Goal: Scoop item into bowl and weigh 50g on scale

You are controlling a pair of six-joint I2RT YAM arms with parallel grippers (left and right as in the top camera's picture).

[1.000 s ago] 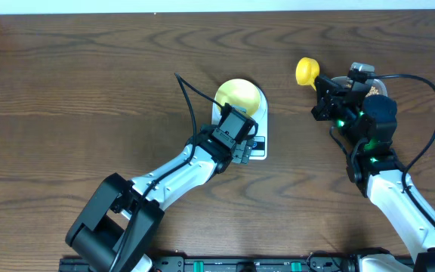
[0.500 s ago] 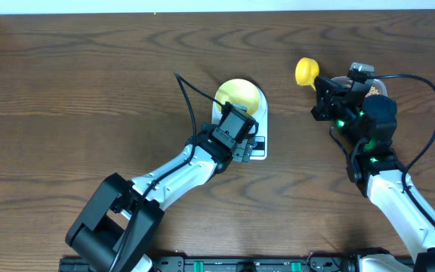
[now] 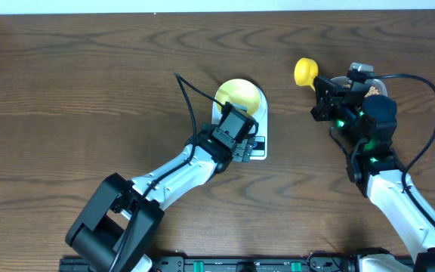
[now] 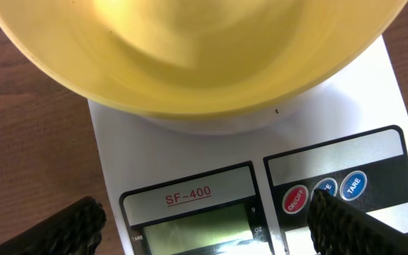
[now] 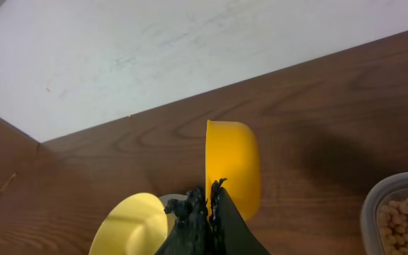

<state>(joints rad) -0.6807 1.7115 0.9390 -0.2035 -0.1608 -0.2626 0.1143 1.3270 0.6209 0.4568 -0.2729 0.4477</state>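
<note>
Overhead view: the bowl sits on the scale near the middle of the table, a little toward its far edge; no beans show in it.
Item: the beans lie in a clear tub toward the table's right edge, largely hidden under the right arm from above.
Right arm: the right gripper is clenched on the handle of the yellow scoop. The cup is tipped on its side over bare table between bowl and tub, with no beans visible in it.
Left arm: the left gripper is released, its fingers spread over the scale's front and apparently touching nothing.
Step, as judged: holding the empty scoop still, away from the tub.
Doing it well: dip into the tub, take modest loads, carry them level, and pour in small tips near the target. Keep the left fingers off the scale.
Display: the display is too cropped to read.
</note>
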